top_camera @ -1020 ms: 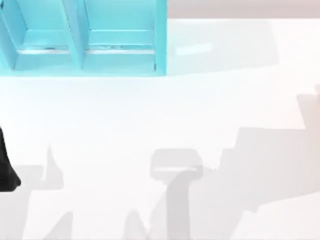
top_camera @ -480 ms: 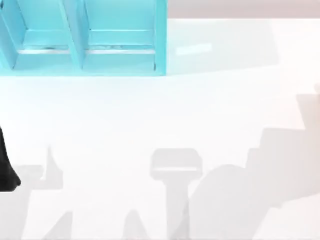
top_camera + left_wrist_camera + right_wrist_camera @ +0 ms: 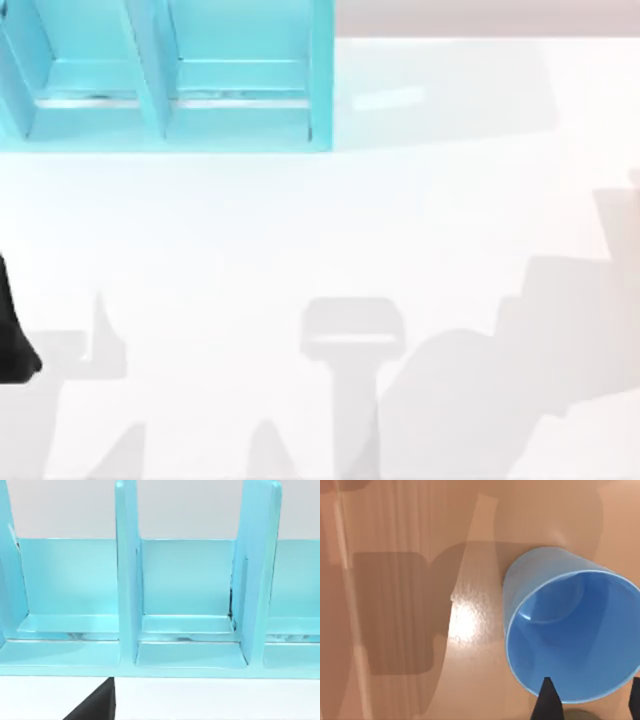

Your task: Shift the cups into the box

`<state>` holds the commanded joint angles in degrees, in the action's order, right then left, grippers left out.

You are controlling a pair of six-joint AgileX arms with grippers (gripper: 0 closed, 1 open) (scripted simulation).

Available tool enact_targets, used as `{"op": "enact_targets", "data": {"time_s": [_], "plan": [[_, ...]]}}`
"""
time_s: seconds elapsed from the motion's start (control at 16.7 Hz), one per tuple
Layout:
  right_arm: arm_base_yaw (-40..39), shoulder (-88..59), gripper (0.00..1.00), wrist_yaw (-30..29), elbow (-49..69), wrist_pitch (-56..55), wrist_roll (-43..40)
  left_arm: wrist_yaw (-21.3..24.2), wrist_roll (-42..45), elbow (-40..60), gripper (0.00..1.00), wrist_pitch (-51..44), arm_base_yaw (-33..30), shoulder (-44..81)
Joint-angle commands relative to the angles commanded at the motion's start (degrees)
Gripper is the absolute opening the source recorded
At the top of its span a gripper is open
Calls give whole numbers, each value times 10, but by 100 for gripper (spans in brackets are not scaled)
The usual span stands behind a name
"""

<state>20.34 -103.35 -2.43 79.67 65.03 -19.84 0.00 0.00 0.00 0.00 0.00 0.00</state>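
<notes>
The bright blue cup (image 3: 570,630) stands open end up on the table in the right wrist view. My right gripper (image 3: 591,704) hovers over its near rim, open, with one dark fingertip (image 3: 547,702) over the cup's inside and the other at the picture's edge. A dark olive-grey sliver (image 3: 580,715), apparently the second cup, peeks out between the fingertips. The turquoise box (image 3: 170,75), split into compartments, sits at the table's back left, and the left wrist view faces its compartments (image 3: 187,605). My left arm (image 3: 12,330) is parked at the table's left edge.
Upright dividers (image 3: 127,575) separate the box's open compartments. Grey arm shadows (image 3: 470,380) lie across the white tabletop (image 3: 330,220) at the front and right.
The arm shadows on the right of the table shifted rightward between one second and half a second ago, then held still. The left arm and the box have not moved.
</notes>
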Motion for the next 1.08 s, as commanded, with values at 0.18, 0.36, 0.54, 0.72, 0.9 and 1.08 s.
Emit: {"op": "enact_targets", "data": {"time_s": [0.18,0.36,0.54,0.72,0.9,1.08], "plan": [[0,0,83,0,0,0,0,0,0,0,100,0,0,0],[0,0,100,0,0,0,0,0,0,0,100,0,0,0],[0,0,100,0,0,0,0,0,0,0,100,0,0,0],[0,0,100,0,0,0,0,0,0,0,100,0,0,0],[-1,0,100,0,2,2,0,0,0,0,100,0,0,0],[-1,-2,100,2,41,41,-2,0,0,0,100,0,0,0]]}}
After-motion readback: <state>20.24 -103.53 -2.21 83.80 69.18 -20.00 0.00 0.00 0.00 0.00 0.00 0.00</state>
